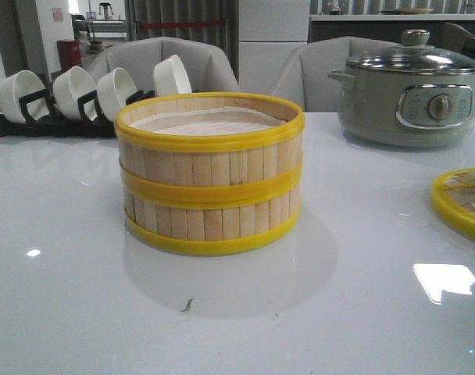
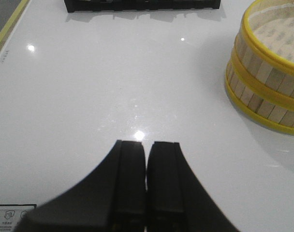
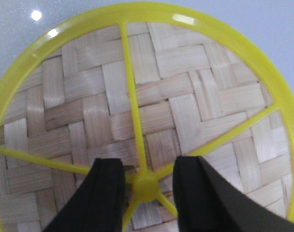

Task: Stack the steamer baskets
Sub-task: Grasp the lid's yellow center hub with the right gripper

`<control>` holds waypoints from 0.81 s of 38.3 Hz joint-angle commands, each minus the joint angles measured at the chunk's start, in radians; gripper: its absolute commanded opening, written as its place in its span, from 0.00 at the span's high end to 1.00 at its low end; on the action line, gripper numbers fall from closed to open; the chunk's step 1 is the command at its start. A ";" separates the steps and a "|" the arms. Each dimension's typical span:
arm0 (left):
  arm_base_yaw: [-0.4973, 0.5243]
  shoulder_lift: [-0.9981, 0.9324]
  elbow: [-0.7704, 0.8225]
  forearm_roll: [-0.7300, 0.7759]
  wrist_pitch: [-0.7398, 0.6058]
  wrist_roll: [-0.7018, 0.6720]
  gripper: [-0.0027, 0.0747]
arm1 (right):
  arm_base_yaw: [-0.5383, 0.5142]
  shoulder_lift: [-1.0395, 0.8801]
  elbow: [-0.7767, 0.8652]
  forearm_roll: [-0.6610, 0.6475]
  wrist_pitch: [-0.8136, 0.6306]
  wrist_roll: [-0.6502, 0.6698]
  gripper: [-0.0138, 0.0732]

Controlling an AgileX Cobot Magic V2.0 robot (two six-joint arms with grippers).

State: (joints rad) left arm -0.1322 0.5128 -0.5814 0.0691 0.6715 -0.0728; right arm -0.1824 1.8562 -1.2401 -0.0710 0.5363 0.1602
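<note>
- Standing in a black rack (image 1: 58,117) at upper left of the front view: four white bowls (image 1: 73,90).
- Left pincer (image 2: 147,181): fingers pressed together, holding nothing, over bare white counter (image 2: 89,96).
- Steamer baskets (image 1: 210,172): two, already stacked, centre of the counter; pale liner inside the top one.
- Grey-green electric pot (image 1: 409,94), upper right, with a glass lid.
- Steamer lid (image 1: 464,203): flat on the counter at the right edge, apart from the stack.
- Right pincer (image 3: 147,186): parted, straddling the lid's yellow centre hub (image 3: 146,186), not yet closed.
- Handling: lid probably light, stiff, woven; hub or spokes the likely hold, smooth plastic perhaps slippery.
- Writing: a label at the lower-left corner of the left wrist view, unreadable.
</note>
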 commanded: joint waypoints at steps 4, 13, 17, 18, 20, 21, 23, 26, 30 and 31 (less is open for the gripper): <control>0.001 0.009 -0.026 0.002 -0.075 -0.006 0.85 | 0.002 -0.048 -0.038 0.015 -0.047 -0.003 0.44; 0.001 0.009 -0.026 0.002 -0.075 -0.006 0.85 | 0.002 -0.048 -0.038 0.015 -0.049 -0.003 0.45; 0.001 0.009 -0.026 0.002 -0.075 -0.006 0.85 | 0.002 -0.043 -0.038 0.015 -0.053 -0.003 0.45; 0.001 0.009 -0.026 0.002 -0.075 -0.006 0.85 | 0.002 -0.042 -0.038 0.015 -0.053 -0.003 0.45; 0.001 0.009 -0.026 0.002 -0.075 -0.006 0.85 | 0.002 -0.041 -0.038 0.015 -0.053 -0.003 0.45; 0.001 0.009 -0.026 0.002 -0.075 -0.006 0.85 | 0.002 -0.040 -0.038 0.015 -0.053 -0.003 0.45; 0.001 0.009 -0.026 0.002 -0.075 -0.006 0.85 | 0.002 -0.040 -0.038 0.015 -0.053 -0.003 0.45; 0.001 0.009 -0.026 0.002 -0.075 -0.006 0.85 | 0.002 -0.037 -0.038 0.015 -0.052 -0.003 0.45; 0.001 0.009 -0.026 0.002 -0.075 -0.006 0.85 | 0.002 -0.036 -0.038 0.015 -0.049 -0.003 0.45; 0.001 0.009 -0.026 0.002 -0.075 -0.006 0.85 | 0.002 -0.036 -0.038 0.015 -0.046 -0.003 0.45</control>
State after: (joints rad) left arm -0.1322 0.5128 -0.5814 0.0691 0.6715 -0.0728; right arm -0.1805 1.8683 -1.2465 -0.0505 0.5299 0.1602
